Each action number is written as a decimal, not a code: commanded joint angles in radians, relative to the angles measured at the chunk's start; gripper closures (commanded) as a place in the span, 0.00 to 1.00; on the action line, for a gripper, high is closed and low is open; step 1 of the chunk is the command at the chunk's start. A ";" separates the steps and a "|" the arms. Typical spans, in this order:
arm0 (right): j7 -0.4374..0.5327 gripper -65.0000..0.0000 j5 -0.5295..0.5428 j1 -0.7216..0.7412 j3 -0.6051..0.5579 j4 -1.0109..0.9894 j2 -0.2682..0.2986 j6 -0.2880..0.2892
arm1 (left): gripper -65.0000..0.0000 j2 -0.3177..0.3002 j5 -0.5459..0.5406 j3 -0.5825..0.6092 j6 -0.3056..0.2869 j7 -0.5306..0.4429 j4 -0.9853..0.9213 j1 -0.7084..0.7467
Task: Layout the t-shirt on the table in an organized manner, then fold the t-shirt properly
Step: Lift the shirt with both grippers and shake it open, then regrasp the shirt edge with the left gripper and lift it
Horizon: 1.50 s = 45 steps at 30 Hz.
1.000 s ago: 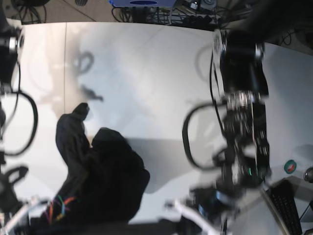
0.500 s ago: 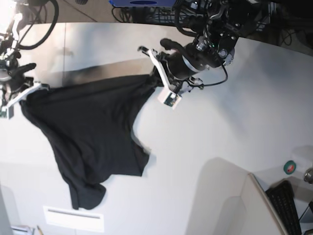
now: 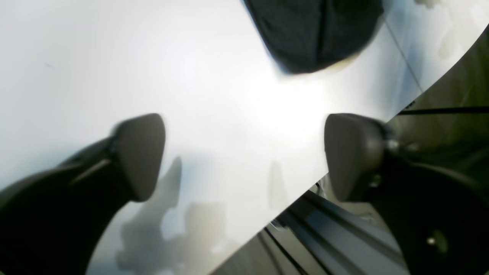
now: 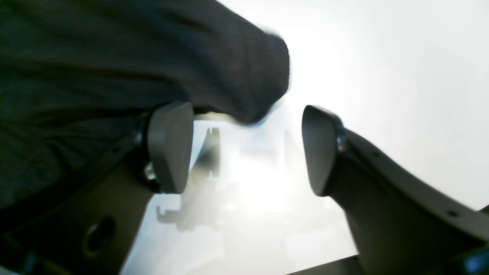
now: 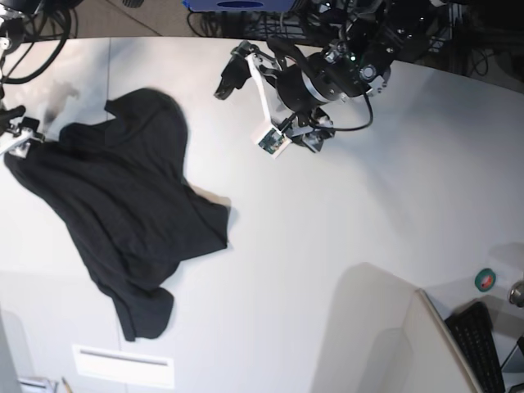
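The black t-shirt (image 5: pixel 123 213) lies crumpled and uneven on the left part of the white table (image 5: pixel 344 221), its print hidden. My left gripper (image 5: pixel 250 102) is open and empty over the far middle of the table, to the right of the shirt. In the left wrist view the gripper (image 3: pixel 244 152) has bare table between its fingers and a shirt corner (image 3: pixel 313 34) beyond them. My right gripper (image 5: pixel 16 135) is at the shirt's far left edge. In the right wrist view it (image 4: pixel 246 149) is open, with cloth (image 4: pixel 114 57) bunched against its left finger (image 4: pixel 172 147).
A grey raised panel (image 5: pixel 385 327), a keyboard (image 5: pixel 483 344) and a small green-and-red round thing (image 5: pixel 485 280) are at the front right. A white slotted strip (image 5: pixel 123 364) lies near the front left. Cables (image 5: pixel 327 20) run beyond the far edge.
Half a second ago both grippers held the shirt stretched between them. Now both are open, and the shirt has dropped, its far right corner falling back to the left.
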 commanded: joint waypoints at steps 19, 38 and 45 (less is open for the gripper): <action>0.024 0.39 -0.033 0.014 -0.413 0.065 -0.035 0.006 | 0.04 0.212 -0.398 -0.284 -0.008 -0.024 -0.642 -0.414; 0.211 0.39 -0.413 0.013 -0.492 -0.013 -0.143 0.006 | 0.07 0.304 -0.411 0.027 -0.010 -0.293 -0.989 -0.632; 0.212 0.39 -0.413 0.072 -0.488 -0.195 -0.140 0.006 | 0.64 0.321 -0.405 0.039 -0.010 -0.385 -1.106 -0.653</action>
